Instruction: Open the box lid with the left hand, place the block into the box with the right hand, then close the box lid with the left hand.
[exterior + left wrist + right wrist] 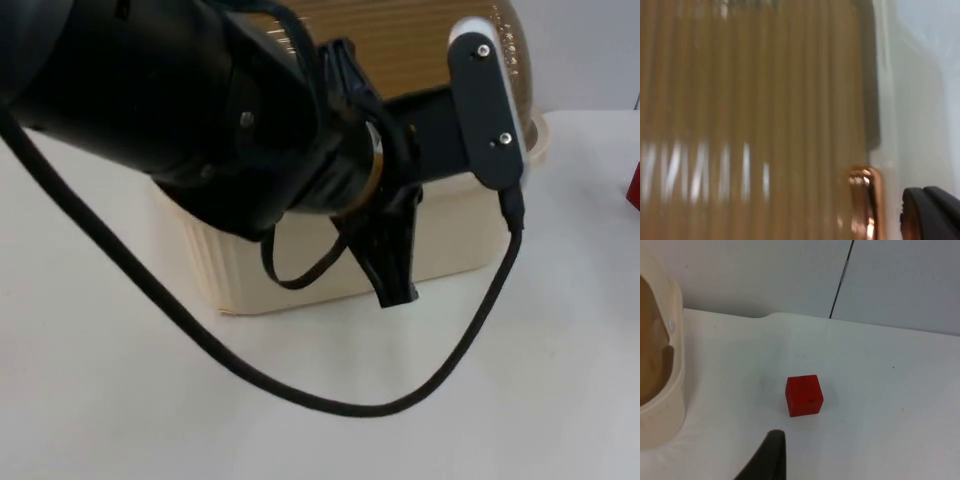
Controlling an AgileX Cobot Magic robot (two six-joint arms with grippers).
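Top view: my left arm crosses over the box [330,270], a cream plastic tub with softly ribbed walls and rounded corners, and my left gripper [392,262] hangs in front of its near wall, its black fingers hidden behind the wrist. I cannot tell from this angle whether those fingers are parted or together. Behind my wrist rises the lid [420,45], a translucent amber dome with fine parallel ridges, standing up above the box's rim. At the far right a sliver of red marks the block [634,187] on the white table [300,420].

My left wrist camera sees what the top view hides: the lid's ribbed amber surface [750,115] close against my tool, glossy with pale reflections, and a shiny copper-coloured fitting [866,205] just beside my black fingertip.

My right wrist camera shows the block [804,395] whole, a matte red cube with crisp edges, resting ahead of my right gripper and well apart from the box's rounded cream edge [670,390]. Whether that gripper is open I cannot tell.
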